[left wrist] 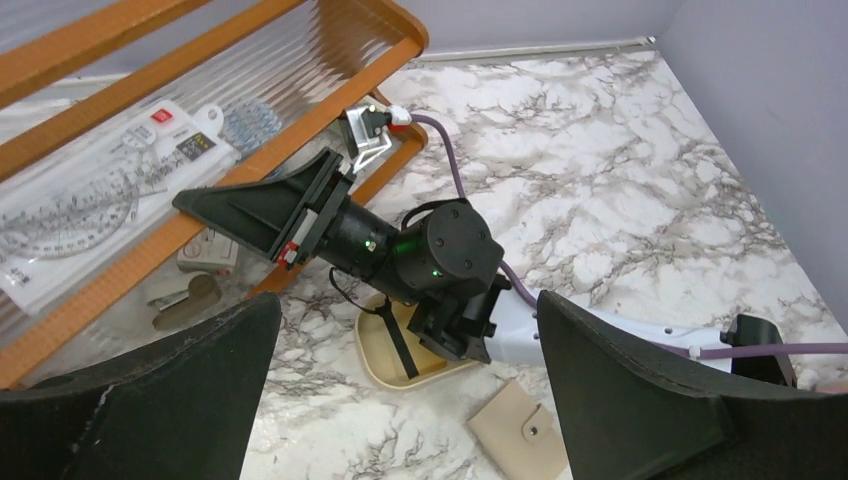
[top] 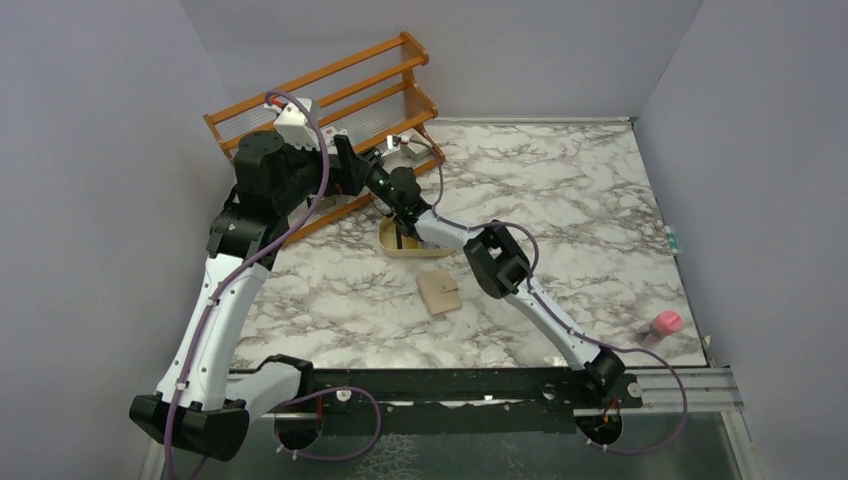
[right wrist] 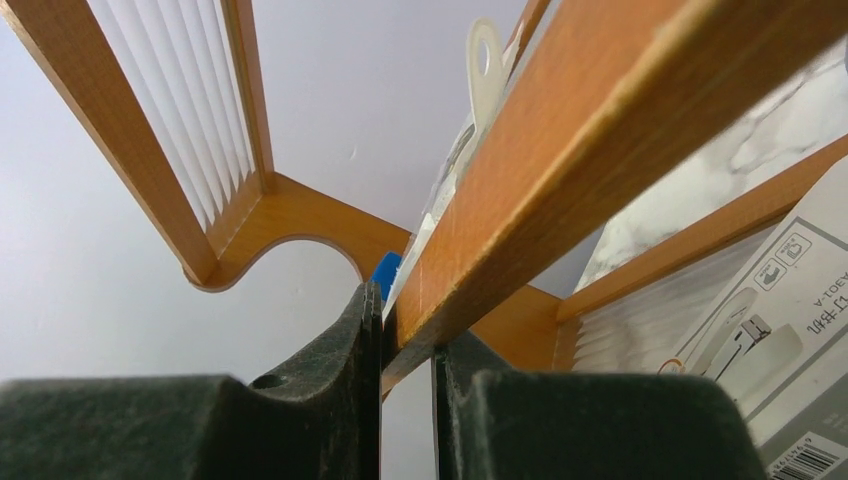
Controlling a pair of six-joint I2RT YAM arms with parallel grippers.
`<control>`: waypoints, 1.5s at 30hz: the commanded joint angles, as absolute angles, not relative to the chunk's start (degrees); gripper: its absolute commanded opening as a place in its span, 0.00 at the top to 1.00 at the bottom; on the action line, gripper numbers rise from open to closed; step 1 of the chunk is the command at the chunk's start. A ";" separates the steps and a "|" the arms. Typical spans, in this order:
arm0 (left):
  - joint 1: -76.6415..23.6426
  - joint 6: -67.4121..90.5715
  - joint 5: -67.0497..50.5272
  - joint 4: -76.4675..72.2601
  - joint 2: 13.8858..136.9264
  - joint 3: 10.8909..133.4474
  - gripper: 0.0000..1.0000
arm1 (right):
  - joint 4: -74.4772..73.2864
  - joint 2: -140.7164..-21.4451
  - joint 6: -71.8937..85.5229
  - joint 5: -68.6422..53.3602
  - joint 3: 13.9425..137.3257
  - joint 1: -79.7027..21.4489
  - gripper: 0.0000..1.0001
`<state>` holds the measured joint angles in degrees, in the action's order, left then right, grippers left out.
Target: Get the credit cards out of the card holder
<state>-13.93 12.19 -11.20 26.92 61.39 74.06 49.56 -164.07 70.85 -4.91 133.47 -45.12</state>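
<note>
The tan card holder lies closed and flat on the marble table, snap tab fastened; it also shows in the left wrist view. A yellow-orange card and a dark narrow strip lie in the cream oval tray behind it. No whitish-blue card is in view. My right gripper reaches to the wooden rack, fingers nearly together over a rack rail; I cannot tell if they touch it. My left gripper is wide open and empty, high above the tray.
The orange wooden rack stands at the back left and holds a packaged ruler set. Small boxed items lie on its lower shelf. A pink object sits near the front right edge. Walls close in the left, back and right.
</note>
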 commanded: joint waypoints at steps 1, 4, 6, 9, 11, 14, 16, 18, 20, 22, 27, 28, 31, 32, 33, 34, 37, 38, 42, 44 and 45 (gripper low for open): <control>-13.62 11.68 -7.88 28.04 61.11 76.31 0.01 | 45.34 -165.36 60.79 -18.44 135.93 -47.81 0.99; -13.62 11.80 -7.60 28.05 61.03 75.80 0.01 | 43.65 -165.62 61.80 -21.41 137.02 -48.60 0.99; -13.50 11.86 -7.16 27.99 61.06 75.13 0.01 | 42.23 -166.05 62.11 -22.92 138.19 -49.13 0.99; -12.67 12.81 -6.29 27.95 60.91 73.57 0.01 | 41.35 -165.90 62.66 -23.92 137.93 -49.56 0.99; -11.27 14.55 -5.68 27.96 60.92 72.27 0.01 | 42.52 -164.74 63.15 -24.07 135.35 -49.57 0.84; -9.51 17.71 -2.35 28.01 60.50 70.14 0.01 | 45.45 -159.69 61.86 -22.13 126.46 -48.87 0.03; -9.11 19.75 -0.51 27.77 59.74 68.43 0.01 | 48.31 -155.76 62.14 -21.14 120.06 -47.71 0.00; -9.01 21.67 1.59 26.68 58.67 66.60 0.01 | 51.81 -152.14 63.34 -21.22 113.96 -45.82 0.00; -8.88 24.33 1.53 24.33 57.06 64.44 0.01 | 54.96 -147.43 64.40 -21.42 107.69 -43.49 0.00; -8.64 29.26 1.93 21.60 55.47 62.08 0.01 | 57.45 -142.54 64.10 -21.26 100.85 -41.19 0.00; -8.44 44.68 1.72 9.04 51.75 52.66 0.01 | 61.12 -131.52 62.34 -20.65 88.38 -35.43 0.00; -8.36 48.08 1.60 5.50 51.06 50.15 0.01 | 61.47 -129.69 62.18 -20.81 87.04 -33.90 0.00; -8.30 59.51 2.05 -6.21 50.36 42.06 0.01 | 62.65 -124.23 61.96 -20.79 83.62 -30.77 0.00; -8.27 62.62 2.51 -10.07 50.53 38.53 0.01 | 63.00 -122.61 61.96 -21.03 82.64 -29.70 0.00; -8.27 64.89 2.81 -14.10 50.91 36.12 0.01 | 63.24 -120.83 62.01 -21.42 81.62 -28.64 0.00; -8.26 66.68 3.31 -17.41 51.55 34.40 0.01 | 63.46 -118.92 62.09 -21.58 80.39 -27.49 0.00; -8.26 67.27 5.82 -22.00 54.74 33.36 0.01 | 64.21 -113.01 62.27 -22.56 75.69 -24.11 0.00; -8.33 67.01 6.56 -22.72 56.20 33.72 0.01 | 64.38 -110.98 62.35 -22.86 73.90 -22.95 0.00; -8.22 71.37 8.68 -32.29 61.47 31.83 0.01 | 65.43 -102.87 62.05 -23.99 65.88 -19.36 0.00; -8.17 73.64 9.38 -37.66 64.55 31.07 0.01 | 65.41 -99.01 60.85 -24.40 61.88 -18.17 0.00; -8.20 74.94 9.73 -40.48 66.30 30.66 0.01 | 64.58 -97.23 60.02 -24.62 60.00 -17.73 0.00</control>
